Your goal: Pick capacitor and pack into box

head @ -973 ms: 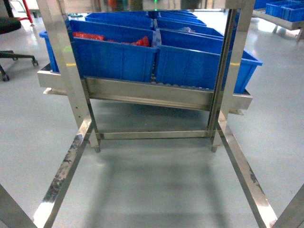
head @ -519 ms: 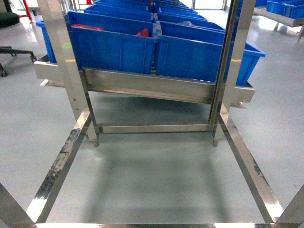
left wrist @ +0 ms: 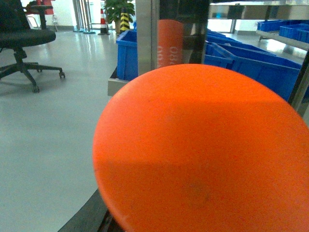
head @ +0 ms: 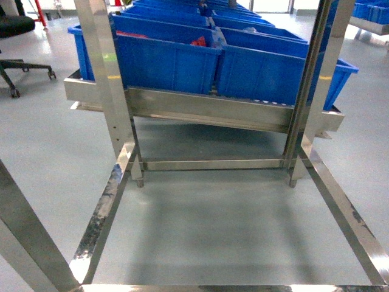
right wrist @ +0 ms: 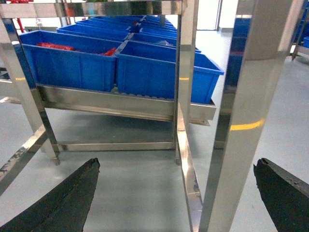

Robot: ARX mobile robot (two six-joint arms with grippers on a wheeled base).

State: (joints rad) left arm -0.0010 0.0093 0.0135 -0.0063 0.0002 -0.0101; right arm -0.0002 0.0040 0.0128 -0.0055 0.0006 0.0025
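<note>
A round orange-red capacitor [left wrist: 203, 150] fills most of the left wrist view, held up in front of the camera above the floor. My left gripper is shut on it, though its jaws are hidden behind it apart from a dark finger edge [left wrist: 91, 218]. Behind the piece its reflection with printed digits shows in a steel upright. My right gripper [right wrist: 176, 193] is open wide with nothing in it, its dark fingers [right wrist: 63, 203] at the frame's lower corners, facing the steel rack. Neither gripper shows in the head view. The box is out of view.
A steel rack [head: 200, 109] carries rows of blue bins [head: 170, 58], one of them with red pieces [head: 199, 41] inside. Its uprights [right wrist: 246, 116] and floor rails [head: 103, 213] stand close in front. An office chair [left wrist: 24, 43] stands on the grey floor at left.
The head view has shifted: the rack and bins now sit further right and higher, and more of the frame's near left upright has come into view.
</note>
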